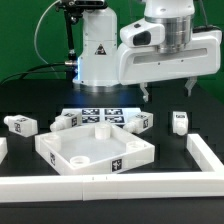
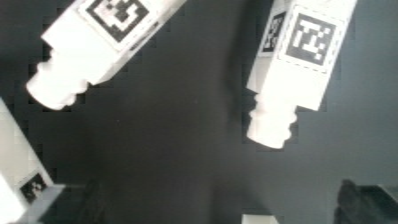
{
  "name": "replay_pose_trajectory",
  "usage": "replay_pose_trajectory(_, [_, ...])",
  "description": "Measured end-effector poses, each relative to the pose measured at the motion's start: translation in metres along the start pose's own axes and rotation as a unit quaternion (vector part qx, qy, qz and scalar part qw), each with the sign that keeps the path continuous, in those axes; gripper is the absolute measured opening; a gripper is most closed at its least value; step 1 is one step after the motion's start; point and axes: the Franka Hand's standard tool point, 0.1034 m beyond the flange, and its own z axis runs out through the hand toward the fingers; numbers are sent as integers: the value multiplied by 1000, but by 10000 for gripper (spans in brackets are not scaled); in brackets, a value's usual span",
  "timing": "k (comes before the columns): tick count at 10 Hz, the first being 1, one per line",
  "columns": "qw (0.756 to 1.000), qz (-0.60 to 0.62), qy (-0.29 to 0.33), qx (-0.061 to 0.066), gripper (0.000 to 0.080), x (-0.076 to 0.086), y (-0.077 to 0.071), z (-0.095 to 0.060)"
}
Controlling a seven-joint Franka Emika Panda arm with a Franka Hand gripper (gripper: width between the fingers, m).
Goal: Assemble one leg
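Several white legs with square tags lie on the black table: two at the exterior view's left [image 1: 18,124] [image 1: 62,123] and two at its right [image 1: 140,122] [image 1: 179,122]. My gripper [image 1: 168,93] hangs open and empty above the table, over the gap between the two right legs and well clear of them. The wrist view shows two legs lying apart, one [image 2: 98,50] and the other [image 2: 294,70], with bare black table between them. My gripper [image 2: 214,208] is wide open there, only its dark fingertips [image 2: 63,205] showing at the picture's edge.
The large white square panel [image 1: 95,150] with corner holes lies in front of the legs; its edge shows in the wrist view [image 2: 15,150]. The marker board [image 1: 100,113] lies behind it. White border rails run along the front [image 1: 110,186] and right [image 1: 205,155].
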Motion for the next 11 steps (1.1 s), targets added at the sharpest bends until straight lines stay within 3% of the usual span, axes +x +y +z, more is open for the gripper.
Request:
replay_pose_trajectory(2, [1000,-9,-1,-1,649,1,5,1])
replay_pose_trajectory(4, [995,-100,10,-26,649,21,57,-8])
replay_pose_trajectory(5, [993,-113,21,-29,649,27,68,-12])
replay_pose_trajectory(7, [994,-107,16,-28,649,23,60,-8])
replay_pose_trajectory(9, [993,-110,15,-28,649,23,64,-7])
replay_pose_trajectory(10, [986,-165,16,-30,649,30,86,-3])
replay_pose_trajectory(11, [982,-186,8,-31,649,47,121,-7])
